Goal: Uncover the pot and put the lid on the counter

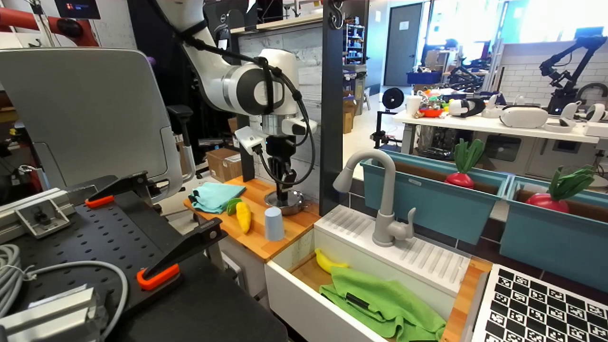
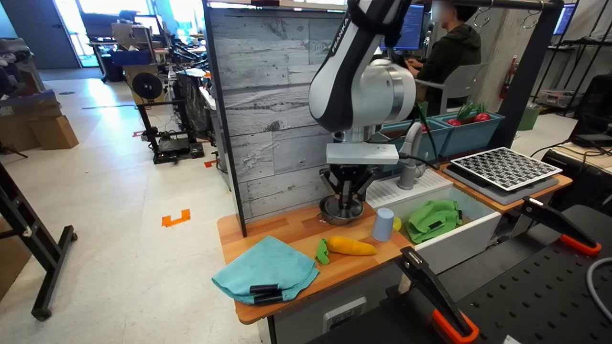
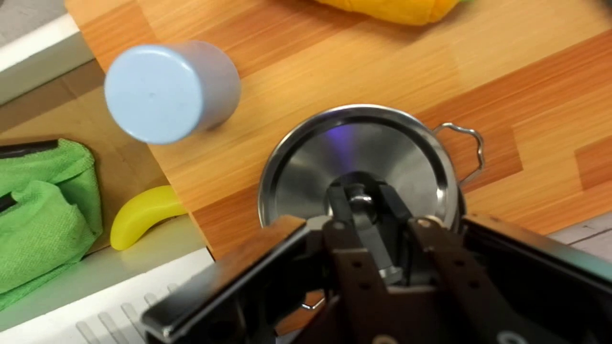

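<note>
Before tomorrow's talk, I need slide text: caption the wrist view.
Fingers flank the knob on a metal lid, with an upturned blue cup nearby.

Above pot (image 2: 336, 221): gripper (image 3: 366, 198) and lid (image 3: 330, 157) block it.
Panel (image 2: 272, 105): close behind pot.
Sink (image 2: 461, 242) side: cup (image 3: 162, 93) stands near pot, tap (image 1: 388, 194) tall farther along.
Toward yellow veg (image 2: 354, 246): open counter (image 3: 358, 62).
Toward cloth (image 2: 267, 267): open counter too.

The pincer (image 2: 344, 205) points down at the pot (image 2: 331, 218); the counter (image 2: 291, 227) (tan-orange wood) also bears a cup (image 2: 383, 225).
</note>
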Tool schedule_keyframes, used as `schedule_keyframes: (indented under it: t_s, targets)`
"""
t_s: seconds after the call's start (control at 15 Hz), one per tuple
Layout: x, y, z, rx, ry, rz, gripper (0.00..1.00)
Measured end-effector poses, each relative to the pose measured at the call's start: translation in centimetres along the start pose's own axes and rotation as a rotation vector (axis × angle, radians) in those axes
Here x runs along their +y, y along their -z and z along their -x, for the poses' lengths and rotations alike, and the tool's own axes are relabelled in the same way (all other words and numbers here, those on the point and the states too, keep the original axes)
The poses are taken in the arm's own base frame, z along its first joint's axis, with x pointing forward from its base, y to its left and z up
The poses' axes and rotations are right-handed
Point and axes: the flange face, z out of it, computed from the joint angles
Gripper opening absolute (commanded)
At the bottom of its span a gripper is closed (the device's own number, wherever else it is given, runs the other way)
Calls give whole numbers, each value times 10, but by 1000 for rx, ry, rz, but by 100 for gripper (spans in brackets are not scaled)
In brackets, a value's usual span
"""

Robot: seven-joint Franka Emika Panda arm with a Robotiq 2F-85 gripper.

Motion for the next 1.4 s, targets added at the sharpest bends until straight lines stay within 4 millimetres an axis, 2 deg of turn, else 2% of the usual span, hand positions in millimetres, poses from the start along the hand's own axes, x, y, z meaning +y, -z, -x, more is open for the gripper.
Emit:
schedule_keyframes:
  t_s: [0.2,0.33,0.53,0.67,0.93,1.13,1.4]
  targets:
    - [-2,20,13,26,19,9,5]
    - [-11,37,19,43,46,16,5]
    - [-37,57,29,75,107,33,5]
    - [-57,62,39,89,151,45,5]
    - [-91,58,61,91,226,62,5]
    - [-103,47,71,83,256,68,5]
    - [-113,29,69,79,277,67,5]
